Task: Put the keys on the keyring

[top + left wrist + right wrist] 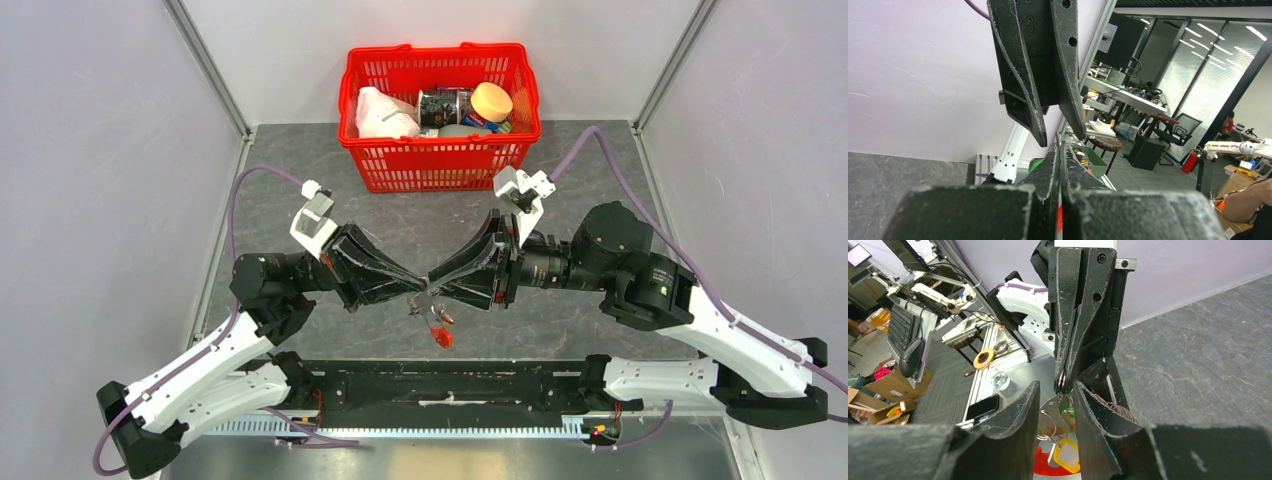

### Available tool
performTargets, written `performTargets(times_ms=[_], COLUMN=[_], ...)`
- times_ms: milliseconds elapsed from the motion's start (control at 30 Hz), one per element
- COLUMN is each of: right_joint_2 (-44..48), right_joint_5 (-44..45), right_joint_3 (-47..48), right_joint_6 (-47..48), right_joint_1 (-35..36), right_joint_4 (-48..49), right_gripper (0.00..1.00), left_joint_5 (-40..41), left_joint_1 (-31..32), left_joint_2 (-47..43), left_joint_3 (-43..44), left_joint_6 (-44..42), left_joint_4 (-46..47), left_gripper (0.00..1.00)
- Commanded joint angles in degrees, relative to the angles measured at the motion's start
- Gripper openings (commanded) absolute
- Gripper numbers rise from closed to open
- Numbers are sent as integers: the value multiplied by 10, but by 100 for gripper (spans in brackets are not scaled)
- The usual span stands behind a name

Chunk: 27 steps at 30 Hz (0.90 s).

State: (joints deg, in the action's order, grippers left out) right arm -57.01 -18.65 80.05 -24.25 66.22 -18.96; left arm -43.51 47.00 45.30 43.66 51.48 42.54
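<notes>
- Pinching tight, the left claw [1063,384] is clenched on a thin sliver of metal at its tips. From the right wrist it looks like the edge of the keyring's [441,335] wire ring.
- Facing it tip to tip, the right claw [1063,139] has its fingers parted, and I see nothing gripped between them.
- Just under the two tips the bunch hangs in the air over the middle of the counter [600,180]. It holds the red loop, a yellow tag [1067,460], a coiled wire [1113,407] and the green-headed key [1066,404].
- Other small keys [415,308] show beside the red loop from above. They are too small for me to tell which, if any, are already threaded on.
- My reading is that the job is mid-way. The ring is held and presented, but threading a key is not shown as done, and the parted claw would have to take up a key first.
- Well behind, at the far edge, the red mesh basket [440,165] is no part of this. It holds a white crumpled bag [380,115], a dark can [440,105], a yellow-lidded jar [491,102] and small bits I cannot name.
</notes>
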Motion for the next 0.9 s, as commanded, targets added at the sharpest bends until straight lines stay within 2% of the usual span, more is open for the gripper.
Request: performTargets(times_ms=[0, 567, 767, 867], right_joint_2=[-1, -4, -5, -6], right_joint_5=[-14, -16, -13, -16], right_joint_3=[-1, -5, -2, 0], right_joint_6=[-3, -4, 1, 7], right_joint_1=[1, 1, 1, 1], right_joint_4=[28, 32, 35, 34], right_gripper=[37, 22, 1, 0], left_joint_5=[25, 46, 42, 37], left_joint_1=[1, 1, 1, 1], left_joint_2=[-13, -18, -13, -11], left_joint_3=[1, -3, -4, -3], left_joint_6=[-28, -32, -21, -17], left_joint_4=[10, 10, 24, 28], left_gripper=[2, 2, 2, 2])
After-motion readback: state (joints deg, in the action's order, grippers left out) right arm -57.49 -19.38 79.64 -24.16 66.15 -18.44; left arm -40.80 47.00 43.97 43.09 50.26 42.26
